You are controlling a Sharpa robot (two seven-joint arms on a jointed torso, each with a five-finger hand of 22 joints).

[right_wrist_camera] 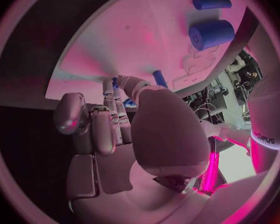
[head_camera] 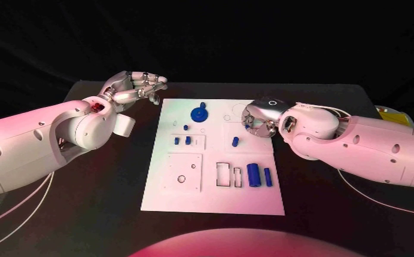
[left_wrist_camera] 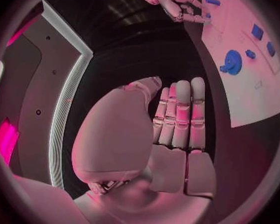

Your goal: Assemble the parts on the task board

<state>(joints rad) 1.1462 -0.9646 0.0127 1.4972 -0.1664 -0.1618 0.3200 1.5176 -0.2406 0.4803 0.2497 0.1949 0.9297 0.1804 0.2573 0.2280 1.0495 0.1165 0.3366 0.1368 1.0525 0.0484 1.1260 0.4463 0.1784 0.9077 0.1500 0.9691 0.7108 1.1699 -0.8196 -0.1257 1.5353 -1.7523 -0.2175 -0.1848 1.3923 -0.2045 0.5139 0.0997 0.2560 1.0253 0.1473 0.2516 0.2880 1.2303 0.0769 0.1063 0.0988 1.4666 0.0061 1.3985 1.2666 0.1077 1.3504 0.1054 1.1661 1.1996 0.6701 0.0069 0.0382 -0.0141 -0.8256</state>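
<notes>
Leftmost, the left hand [head_camera: 134, 89] hovers over the black worktop [head_camera: 103, 191] just off the task board's far left corner. Its fingers [left_wrist_camera: 180, 114] lie straight and side by side with the thumb beside them, and they hold nothing; they are released.

Next comes the task board [head_camera: 216, 197], a white plate lying flat in the middle of the worktop. At its far end rests a round blue gear-like part [head_camera: 198, 114], with a small blue peg [head_camera: 203, 104] just beyond it. Nearer the middle, two small blue pegs [head_camera: 182, 140] stand side by side in a recessed square, and a further small blue peg [head_camera: 234, 141] stands apart to their right. Toward the near right part of the board, beside two empty rectangular outlines, lies a thick blue cylinder [head_camera: 253, 174] with a thinner blue rod [head_camera: 267, 176] just to its right. The near left of the board carries a white square plate [head_camera: 183, 172] with a small ring-shaped hole.

Then, at the board's right edge, the right hand [head_camera: 259, 119] is lowered over the far right part of the board. In the right wrist view its fingers [right_wrist_camera: 105, 119] reach down toward the white surface close to a small blue peg, with the thumb alongside. Whether the fingertips are grasping that peg or merely near it, I cannot tell.
</notes>
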